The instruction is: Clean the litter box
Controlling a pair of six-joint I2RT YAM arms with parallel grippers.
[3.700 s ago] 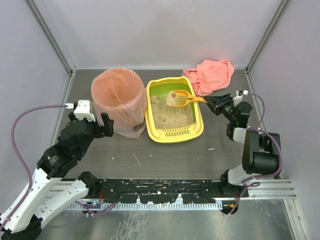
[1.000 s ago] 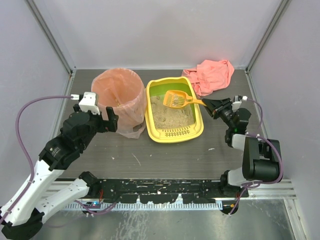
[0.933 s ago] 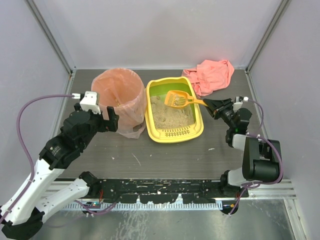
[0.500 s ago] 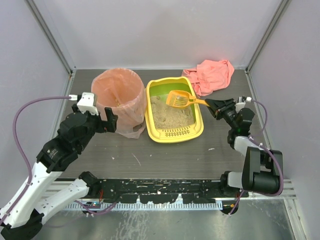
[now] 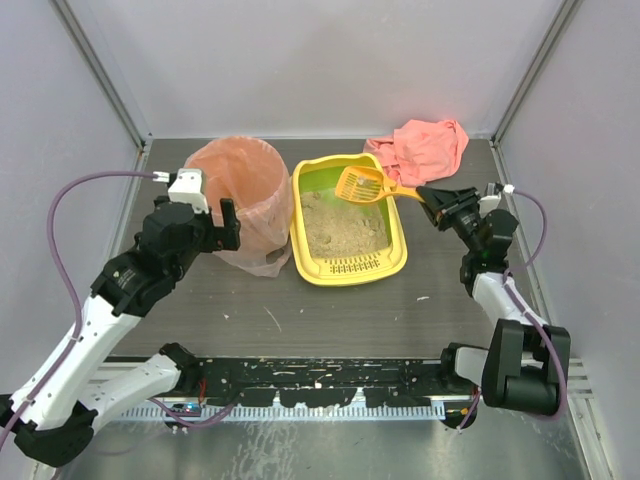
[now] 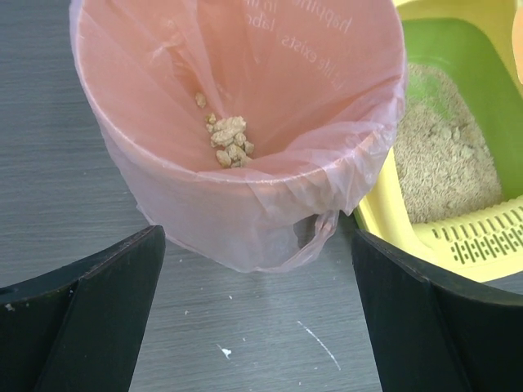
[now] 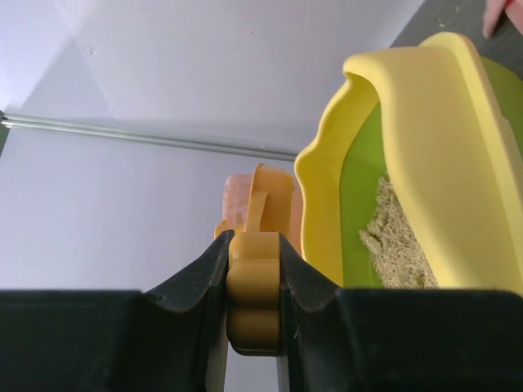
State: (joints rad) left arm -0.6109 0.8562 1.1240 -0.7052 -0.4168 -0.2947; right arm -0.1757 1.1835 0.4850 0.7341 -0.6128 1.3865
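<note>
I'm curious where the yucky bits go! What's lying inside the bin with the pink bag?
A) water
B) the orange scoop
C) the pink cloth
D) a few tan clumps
D: the left wrist view looks down into the bin and shows a small pile of tan clumps lying low inside it.

my right gripper (image 7: 254, 245) clamped on orange scoop (image 7: 255, 306) handle, scoop head edge-on ahead, litter box (image 7: 425, 139) right of it, beige litter (image 7: 400, 241) inside, pink bin (image 7: 234, 198) just behind scoop
</note>
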